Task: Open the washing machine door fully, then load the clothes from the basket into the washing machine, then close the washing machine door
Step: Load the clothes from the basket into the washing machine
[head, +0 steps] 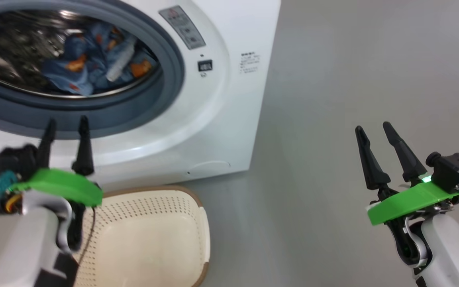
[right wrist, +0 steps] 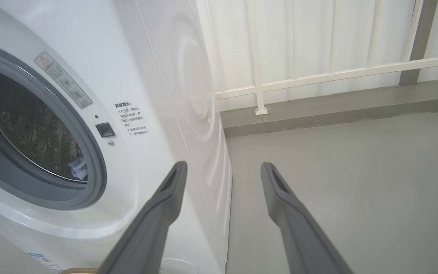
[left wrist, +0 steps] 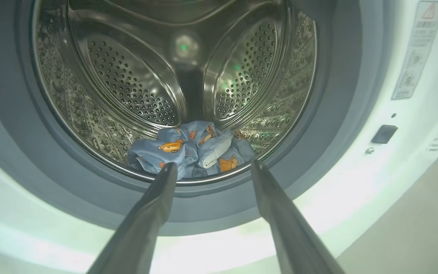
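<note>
Left gripper (head: 66,120): fingers spread, empty, just before gasket (head: 134,107) lower lip. Clothes (head: 90,63): bundled at drum (left wrist: 127,83) front bottom edge, inside washing machine (head: 221,119); look clear of gasket. Basket (head: 153,247): bare, on floor against machine front, below opening. Loading looks done, door closing not yet done: draw left arm out of opening first, mind basket rim. Right gripper (head: 373,126): spread, empty, over open floor (head: 333,79) right of machine corner; ample room.

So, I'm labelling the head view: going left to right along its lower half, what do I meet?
left gripper → basket → grey floor → right gripper
</note>
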Robot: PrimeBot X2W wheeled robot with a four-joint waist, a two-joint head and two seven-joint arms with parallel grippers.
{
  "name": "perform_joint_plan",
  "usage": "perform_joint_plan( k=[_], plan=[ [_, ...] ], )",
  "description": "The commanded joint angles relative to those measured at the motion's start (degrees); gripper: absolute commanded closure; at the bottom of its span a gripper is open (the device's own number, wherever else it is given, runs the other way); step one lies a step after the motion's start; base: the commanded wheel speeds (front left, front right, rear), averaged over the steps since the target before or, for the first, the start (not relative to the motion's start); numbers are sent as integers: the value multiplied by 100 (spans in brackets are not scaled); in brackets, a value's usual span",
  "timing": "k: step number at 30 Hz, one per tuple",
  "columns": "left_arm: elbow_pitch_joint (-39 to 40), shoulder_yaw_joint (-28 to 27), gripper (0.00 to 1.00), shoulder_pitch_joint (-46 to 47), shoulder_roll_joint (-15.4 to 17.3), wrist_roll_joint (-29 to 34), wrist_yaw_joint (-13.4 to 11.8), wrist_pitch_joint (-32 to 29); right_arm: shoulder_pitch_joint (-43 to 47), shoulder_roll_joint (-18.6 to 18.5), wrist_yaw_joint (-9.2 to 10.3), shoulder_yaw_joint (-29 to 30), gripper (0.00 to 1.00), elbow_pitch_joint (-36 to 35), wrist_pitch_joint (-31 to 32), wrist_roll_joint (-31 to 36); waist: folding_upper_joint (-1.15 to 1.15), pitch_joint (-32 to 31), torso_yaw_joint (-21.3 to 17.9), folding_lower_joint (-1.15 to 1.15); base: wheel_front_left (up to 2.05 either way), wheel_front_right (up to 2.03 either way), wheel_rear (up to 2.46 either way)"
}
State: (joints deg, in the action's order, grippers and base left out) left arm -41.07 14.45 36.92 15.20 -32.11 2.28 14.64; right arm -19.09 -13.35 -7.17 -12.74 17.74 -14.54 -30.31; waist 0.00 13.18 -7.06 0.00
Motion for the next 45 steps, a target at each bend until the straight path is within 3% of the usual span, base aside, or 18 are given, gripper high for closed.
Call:
perform_joint_plan(
  k=[1,14,23,45],
  plan=[
    [234,-198,0,-102,185,84,-60,35,86,-95,-32,-79,0,-105,-46,-69,0,-388,308,0,0,0,0],
    [1798,-534,0,-1920,-92,517,-350,35,516,-179,-32,-137,0,-4,-46,-143,0,-1126,573,0,0,0,0],
    [2390,-632,0,-2770,-154,589,-532,36,691,-242,-32,-145,0,-34,-46,-180,0,-1353,609,0,0,0,0],
    [2914,-723,0,-3110,-199,556,-641,36,738,-212,-32,-80,0,-6,-46,-32,0,-1334,592,0,0,0,0]
  ],
)
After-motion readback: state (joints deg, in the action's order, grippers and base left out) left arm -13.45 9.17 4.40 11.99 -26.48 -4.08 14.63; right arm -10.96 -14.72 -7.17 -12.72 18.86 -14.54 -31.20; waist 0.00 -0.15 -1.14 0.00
